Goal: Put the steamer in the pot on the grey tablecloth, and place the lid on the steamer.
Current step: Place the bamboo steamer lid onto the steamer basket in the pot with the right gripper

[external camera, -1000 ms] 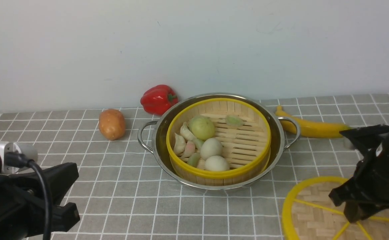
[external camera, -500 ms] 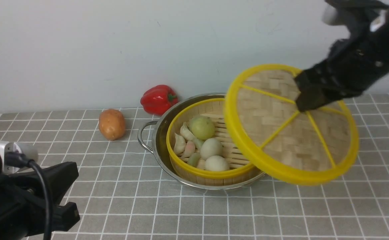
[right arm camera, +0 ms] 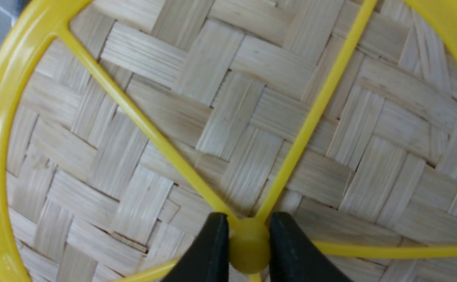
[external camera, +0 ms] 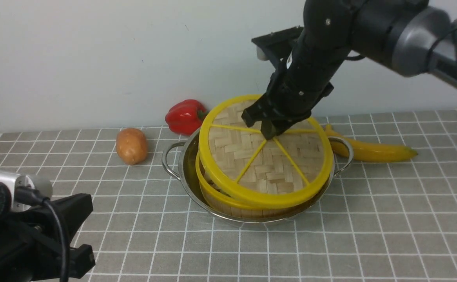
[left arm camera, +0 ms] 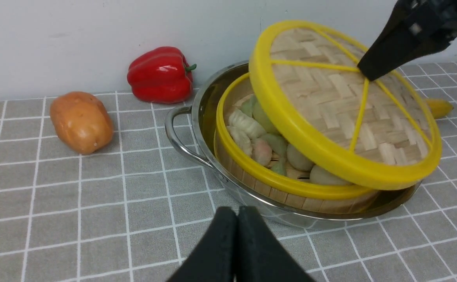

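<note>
Right gripper [external camera: 269, 134]: stands over the middle of the lid [external camera: 267, 164], its 2 jaws partly closed and pinching the small yellow hub [right arm camera: 249, 244] between them.
Lid: held over the steamer [external camera: 216, 201] and tilted. Its edge on the robot's left is raised, leaving a gap. The opposite edge sits low, perhaps touching the steamer's rim, though I can't be sure.
Steamer: upright inside the pot [external camera: 187, 164], its strip wall and yellow rim showing beneath the lid.
Food: dumplings [left arm camera: 252, 133] and pale round pieces show through the gap.
Pot: on the grey tablecloth [external camera: 134, 235], 1 loop handle out to each side.
Left gripper [left arm camera: 236, 219]: high over the cloth, on the robot's side of the pot, fingers pressed together with nothing between them.
Around the pot: red bell pepper [external camera: 185, 116] behind it by the wall, potato [external camera: 131, 145] further left, banana [external camera: 369, 150] behind it on the right.
</note>
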`<state>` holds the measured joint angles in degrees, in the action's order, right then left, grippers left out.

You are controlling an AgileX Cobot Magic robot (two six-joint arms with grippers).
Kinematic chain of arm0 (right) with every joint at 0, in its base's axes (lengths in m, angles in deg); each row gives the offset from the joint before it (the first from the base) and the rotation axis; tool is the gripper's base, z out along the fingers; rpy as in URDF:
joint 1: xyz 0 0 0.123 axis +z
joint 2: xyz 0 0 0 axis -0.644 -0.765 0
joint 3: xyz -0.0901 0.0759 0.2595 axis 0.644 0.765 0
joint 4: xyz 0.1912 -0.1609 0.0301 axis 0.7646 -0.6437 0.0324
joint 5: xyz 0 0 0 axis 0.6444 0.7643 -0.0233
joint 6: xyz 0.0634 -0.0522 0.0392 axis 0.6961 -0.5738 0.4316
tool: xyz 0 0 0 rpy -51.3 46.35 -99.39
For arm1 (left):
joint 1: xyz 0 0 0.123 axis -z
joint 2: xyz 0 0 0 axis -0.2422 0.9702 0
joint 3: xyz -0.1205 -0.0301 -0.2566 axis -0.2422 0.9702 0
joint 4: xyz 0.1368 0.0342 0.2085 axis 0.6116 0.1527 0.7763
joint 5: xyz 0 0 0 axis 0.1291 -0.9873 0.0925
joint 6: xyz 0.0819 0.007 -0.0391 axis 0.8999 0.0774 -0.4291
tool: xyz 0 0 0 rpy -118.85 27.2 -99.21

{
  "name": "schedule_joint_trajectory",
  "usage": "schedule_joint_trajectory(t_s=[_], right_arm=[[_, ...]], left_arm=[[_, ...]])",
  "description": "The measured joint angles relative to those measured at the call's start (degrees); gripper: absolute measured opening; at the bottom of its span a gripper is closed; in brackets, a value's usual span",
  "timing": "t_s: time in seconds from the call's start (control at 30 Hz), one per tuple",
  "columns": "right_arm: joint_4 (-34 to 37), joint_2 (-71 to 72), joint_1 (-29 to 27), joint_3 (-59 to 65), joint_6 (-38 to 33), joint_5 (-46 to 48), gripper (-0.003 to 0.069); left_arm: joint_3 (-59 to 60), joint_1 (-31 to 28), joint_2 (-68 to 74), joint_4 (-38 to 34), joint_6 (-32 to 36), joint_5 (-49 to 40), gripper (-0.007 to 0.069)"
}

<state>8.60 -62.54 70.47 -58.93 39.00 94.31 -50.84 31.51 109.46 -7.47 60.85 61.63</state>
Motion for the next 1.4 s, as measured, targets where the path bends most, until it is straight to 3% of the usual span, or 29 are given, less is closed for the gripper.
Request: schedule_joint_trajectory(t_s=[1.4], right_arm=[[0.1, -6.0, 0.4, -2.5, -6.9, -5.0, 0.0146]], left_arm=[[0.0, 0.0, 0.0, 0.1, 1.0, -0.1, 0.0001]])
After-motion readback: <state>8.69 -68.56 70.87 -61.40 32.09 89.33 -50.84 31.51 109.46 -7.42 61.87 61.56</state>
